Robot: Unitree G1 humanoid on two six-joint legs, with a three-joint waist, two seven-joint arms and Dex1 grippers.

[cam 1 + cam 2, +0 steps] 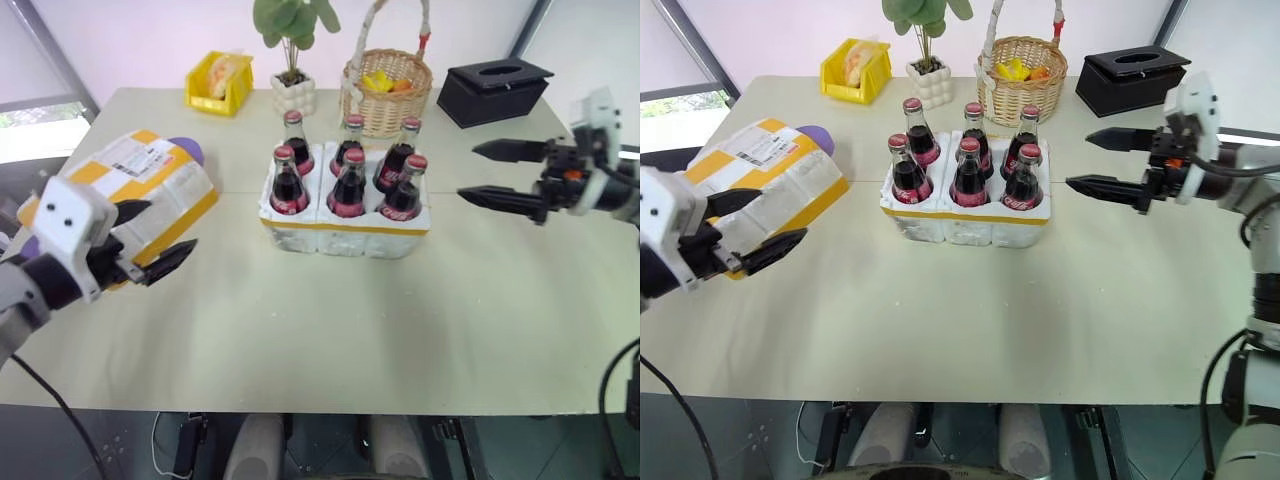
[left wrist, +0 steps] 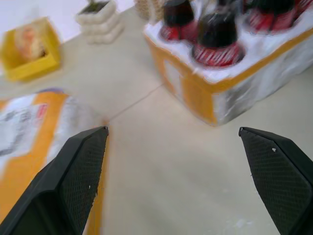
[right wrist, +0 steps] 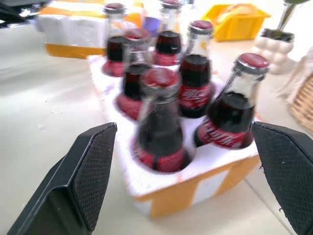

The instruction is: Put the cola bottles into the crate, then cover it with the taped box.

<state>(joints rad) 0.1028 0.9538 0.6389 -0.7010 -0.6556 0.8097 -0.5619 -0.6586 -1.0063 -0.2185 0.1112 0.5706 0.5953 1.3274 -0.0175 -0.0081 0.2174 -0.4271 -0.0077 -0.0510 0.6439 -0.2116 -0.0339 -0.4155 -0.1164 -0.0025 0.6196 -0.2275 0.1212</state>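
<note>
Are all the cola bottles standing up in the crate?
Yes. All six cola bottles stand upright in the crate, one per hole, red caps on top.

You've got a matt, smooth pale desk (image 1: 330, 310). On it the crate (image 1: 345, 232) is rough white styrofoam w/ a glossy yellow tape band; the cola bottles (image 1: 349, 185) in it are shiny glass w/ red caps. Left of the crate, the taped box (image 1: 150, 190) is foam under slick yellow tape & a paper label. Behind the crate: woven wicker basket (image 1: 385, 92), yellow plastic bin (image 1: 218, 82). Claw fingers (image 3: 93, 171) look like textured matt black plastic.
</note>
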